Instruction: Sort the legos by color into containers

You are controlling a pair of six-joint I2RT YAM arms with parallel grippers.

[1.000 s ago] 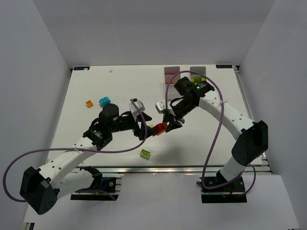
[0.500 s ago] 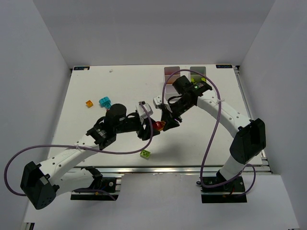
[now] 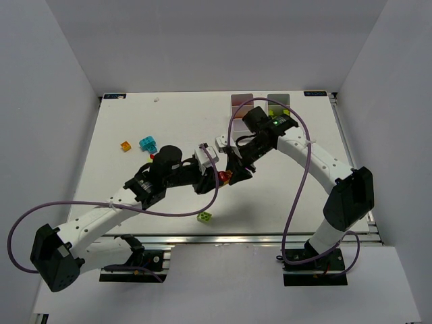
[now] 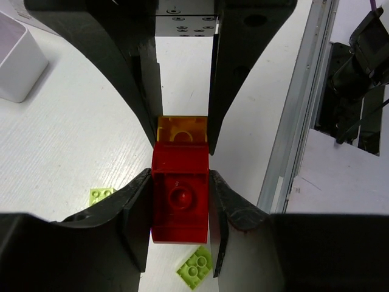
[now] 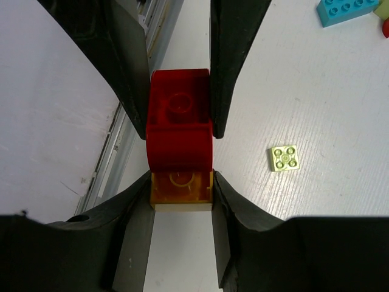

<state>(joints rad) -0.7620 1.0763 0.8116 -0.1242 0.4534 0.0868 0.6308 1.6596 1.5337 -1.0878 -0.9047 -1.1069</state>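
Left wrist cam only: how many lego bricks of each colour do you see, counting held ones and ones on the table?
red translucent plastic brick: 1
orange translucent plastic brick: 1
lime green flat plastic plates: 2
Total: 4

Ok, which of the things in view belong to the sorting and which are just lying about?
In the job:
red brick, clamped in the left gripper
orange brick stuck to it, in the right gripper
cyan brick, small orange brick and lime brick, loose on the table
bins

Lying about:
purple cables
metal rail
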